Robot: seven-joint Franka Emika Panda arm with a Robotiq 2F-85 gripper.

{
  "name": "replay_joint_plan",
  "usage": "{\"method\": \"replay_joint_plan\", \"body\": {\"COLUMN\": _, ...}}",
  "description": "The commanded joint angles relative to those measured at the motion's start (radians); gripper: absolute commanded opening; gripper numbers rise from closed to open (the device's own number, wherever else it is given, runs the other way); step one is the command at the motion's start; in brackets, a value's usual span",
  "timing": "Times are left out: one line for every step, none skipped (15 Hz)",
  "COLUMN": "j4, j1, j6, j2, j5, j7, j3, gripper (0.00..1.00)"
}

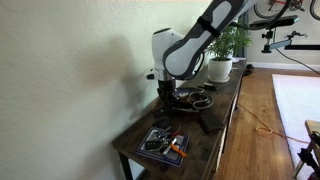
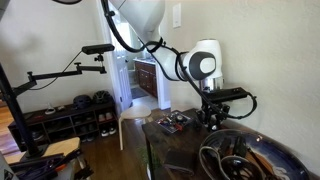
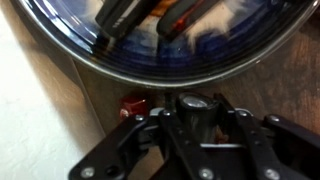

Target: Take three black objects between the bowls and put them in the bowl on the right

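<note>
In the wrist view my gripper point(image 3: 197, 128) is shut on a small black cylinder point(image 3: 195, 103) with a shiny top, just outside the rim of a dark glass bowl point(image 3: 110, 68) that holds black and orange tools. In both exterior views the gripper point(image 1: 166, 93) point(image 2: 212, 115) hangs low over the dark table between two containers: a round bowl point(image 1: 197, 101) point(image 2: 262, 150) and a shallower dish of mixed items point(image 1: 163, 144) point(image 2: 175, 122). The other black objects are still visible.
A small red thing point(image 3: 133, 103) lies on the table beside the fingers. A potted plant point(image 1: 222, 50) stands at the far end of the table point(image 1: 215, 130), against the wall. A shoe rack point(image 2: 70, 115) and camera stand point(image 2: 60, 72) are off the table.
</note>
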Motion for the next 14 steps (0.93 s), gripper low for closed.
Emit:
{"method": "replay_joint_plan", "body": {"j4": -0.144, "j1": 0.013, "j6": 0.063, "j2": -0.124, "j5": -0.031, "j7": 0.076, "j3": -0.04, "gripper": 0.17}}
{"method": "replay_joint_plan", "body": {"j4": -0.159, "j1": 0.015, "j6": 0.064, "j2": -0.141, "j5": -0.036, "j7": 0.092, "j3": -0.048, "gripper": 0.17}}
{"method": "replay_joint_plan", "body": {"j4": -0.177, "j1": 0.015, "j6": 0.066, "j2": -0.159, "j5": -0.04, "j7": 0.11, "j3": -0.057, "gripper": 0.17}}
{"method": "replay_joint_plan", "body": {"j4": -0.193, "j1": 0.013, "j6": 0.065, "j2": -0.174, "j5": -0.044, "j7": 0.125, "j3": -0.064, "gripper": 0.17}}
{"method": "replay_joint_plan", "body": {"j4": -0.208, "j1": 0.013, "j6": 0.062, "j2": -0.189, "j5": -0.049, "j7": 0.141, "j3": -0.073, "gripper": 0.17}}
{"method": "replay_joint_plan", "body": {"j4": -0.22, "j1": 0.013, "j6": 0.059, "j2": -0.201, "j5": -0.052, "j7": 0.155, "j3": -0.079, "gripper": 0.17}}
{"method": "replay_joint_plan", "body": {"j4": -0.231, "j1": 0.013, "j6": 0.055, "j2": -0.21, "j5": -0.058, "j7": 0.167, "j3": -0.084, "gripper": 0.17}}
{"method": "replay_joint_plan", "body": {"j4": -0.241, "j1": 0.012, "j6": 0.051, "j2": -0.221, "j5": -0.062, "j7": 0.177, "j3": -0.088, "gripper": 0.17}}
{"method": "replay_joint_plan", "body": {"j4": -0.251, "j1": 0.012, "j6": 0.048, "j2": -0.23, "j5": -0.067, "j7": 0.191, "j3": -0.092, "gripper": 0.17}}
{"method": "replay_joint_plan", "body": {"j4": -0.262, "j1": 0.013, "j6": 0.047, "j2": -0.24, "j5": -0.074, "j7": 0.208, "j3": -0.098, "gripper": 0.17}}
{"method": "replay_joint_plan", "body": {"j4": -0.27, "j1": 0.009, "j6": 0.047, "j2": -0.246, "j5": -0.074, "j7": 0.218, "j3": -0.099, "gripper": 0.17}}
{"method": "replay_joint_plan", "body": {"j4": -0.278, "j1": 0.007, "j6": 0.046, "j2": -0.251, "j5": -0.076, "j7": 0.232, "j3": -0.102, "gripper": 0.17}}
{"method": "replay_joint_plan", "body": {"j4": -0.287, "j1": 0.004, "j6": 0.045, "j2": -0.255, "j5": -0.076, "j7": 0.245, "j3": -0.107, "gripper": 0.17}}
{"method": "replay_joint_plan", "body": {"j4": -0.293, "j1": 0.001, "j6": 0.046, "j2": -0.257, "j5": -0.076, "j7": 0.255, "j3": -0.111, "gripper": 0.17}}
